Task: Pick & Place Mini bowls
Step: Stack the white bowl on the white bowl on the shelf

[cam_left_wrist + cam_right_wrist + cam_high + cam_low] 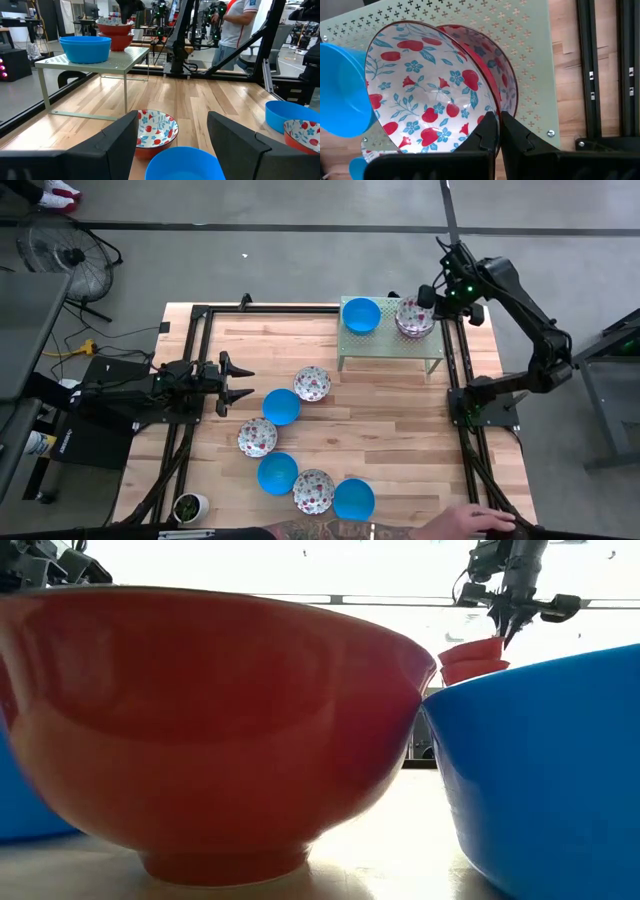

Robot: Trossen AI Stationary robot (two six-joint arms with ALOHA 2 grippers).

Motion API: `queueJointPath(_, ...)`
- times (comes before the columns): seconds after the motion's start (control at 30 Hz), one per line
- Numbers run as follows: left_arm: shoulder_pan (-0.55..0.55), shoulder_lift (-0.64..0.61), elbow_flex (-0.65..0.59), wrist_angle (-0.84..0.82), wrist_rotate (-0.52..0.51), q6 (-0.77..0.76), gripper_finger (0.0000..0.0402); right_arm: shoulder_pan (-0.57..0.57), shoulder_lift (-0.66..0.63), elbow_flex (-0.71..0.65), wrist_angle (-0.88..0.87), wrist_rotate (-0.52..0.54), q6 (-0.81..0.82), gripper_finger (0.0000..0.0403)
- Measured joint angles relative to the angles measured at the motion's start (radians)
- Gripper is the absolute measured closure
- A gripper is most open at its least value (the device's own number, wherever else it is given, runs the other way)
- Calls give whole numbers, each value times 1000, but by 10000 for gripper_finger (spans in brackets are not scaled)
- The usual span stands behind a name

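From above I see a small perforated stand (392, 348) at the far right of the worktop (400, 430), with one plain bowl (361, 315) on its left side and a patterned bowl (414, 319) on its right. The right tool (424, 297) sits at that patterned bowl's rim, fingers pinched on it. Six more bowls (281, 407) trail across the middle toward the near edge. The left tool (240, 383) waits just left of them, fingers apart. A potted cup (189, 507) stands in the near-left corner.
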Motion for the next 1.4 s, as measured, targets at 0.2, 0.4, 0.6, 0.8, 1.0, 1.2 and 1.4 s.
queueJointPath(0.2, 0, 0, 0, 0, 0, 0, 169, 0, 10, 0, -4, 12, -14, 403)
queueJointPath(0.4, 0, 0, 0, 0, 0, 0, 169, 1, 13, 0, -9, 12, -22, 402)
queueJointPath(0.6, 0, 0, 0, 0, 0, 0, 169, 2, 37, 0, -9, 33, -20, 402)
queueJointPath(0.8, 0, 0, 0, 0, 0, 0, 169, 1, 37, 0, -10, 66, -20, 402)
queueJointPath(1.0, 0, 0, 0, 0, 0, 0, 169, 1, 37, 0, -1, 60, -25, 398)
queueJointPath(1.2, 0, 0, 0, 0, 0, 0, 169, 2, 37, 0, 9, 50, -50, 382)
queueJointPath(1.4, 0, 0, 0, 0, 0, 0, 169, 1, 37, 0, 13, 54, -50, 345)
